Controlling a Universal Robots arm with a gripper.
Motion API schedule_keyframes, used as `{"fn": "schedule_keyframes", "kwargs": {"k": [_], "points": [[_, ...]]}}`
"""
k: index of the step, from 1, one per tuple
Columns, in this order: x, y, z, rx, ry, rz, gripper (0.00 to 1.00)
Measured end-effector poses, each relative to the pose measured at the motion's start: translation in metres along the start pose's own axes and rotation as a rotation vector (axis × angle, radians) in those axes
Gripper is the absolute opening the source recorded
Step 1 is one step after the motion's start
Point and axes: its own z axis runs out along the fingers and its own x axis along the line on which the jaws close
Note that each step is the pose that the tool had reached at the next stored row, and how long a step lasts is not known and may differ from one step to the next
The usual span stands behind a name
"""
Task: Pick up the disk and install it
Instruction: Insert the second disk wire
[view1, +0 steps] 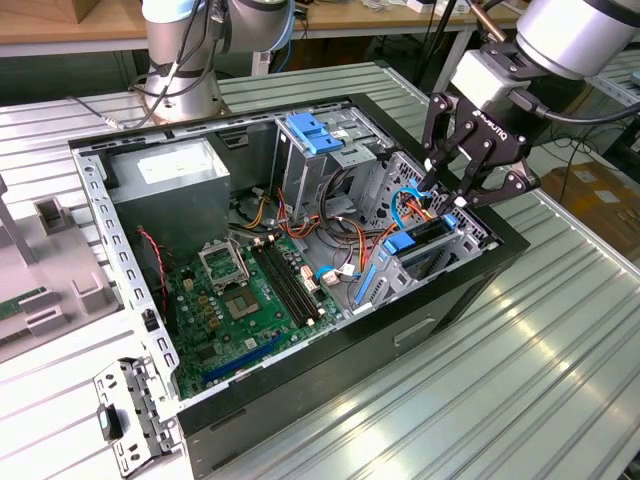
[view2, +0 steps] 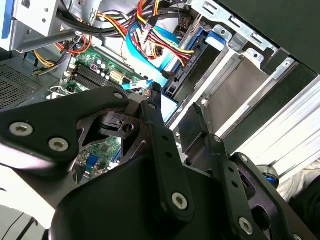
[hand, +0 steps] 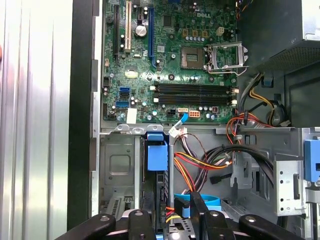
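One black hand (view1: 458, 205) hangs over the open computer case (view1: 400, 340). It is at the end of the case on the exterior view's right, just above the metal cage there. The disk (view1: 432, 232) stands on its edge in that cage, right under the hand. Its blue frame sticks out on the side near the green board (view1: 235, 310).

In the first wrist view the disk (hand: 156, 155) sits in its slot, and the hand (hand: 167, 222) is close over it. In the second wrist view the hand (view2: 175, 120) is just above the cage, next to a bunch of wires (view2: 150, 35). The hand is part open, not pinching the disk.

Red, yellow and blue wires (view1: 345, 235) lie between the cage and the board. A grey box (view1: 170, 180) fills the far corner. A blue latch (view1: 312, 132) sits on top of another cage. The case rests on a ribbed metal table (view1: 560, 360).
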Motion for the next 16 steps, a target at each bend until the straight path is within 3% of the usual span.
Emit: {"fn": "schedule_keyframes", "kwargs": {"k": [4, 12, 14, 16], "points": [[-0.0026, -0.0004, 0.0013, 0.0000, -0.0001, 0.000, 0.42], [-0.0077, -0.0081, 0.0085, -0.0030, 0.0000, 0.000, 0.42], [-0.0061, -0.0118, 0.0195, -0.0060, -0.0002, 0.001, 0.42], [-0.0051, -0.0121, 0.0229, -0.0063, 0.0001, 0.001, 0.42]]}}
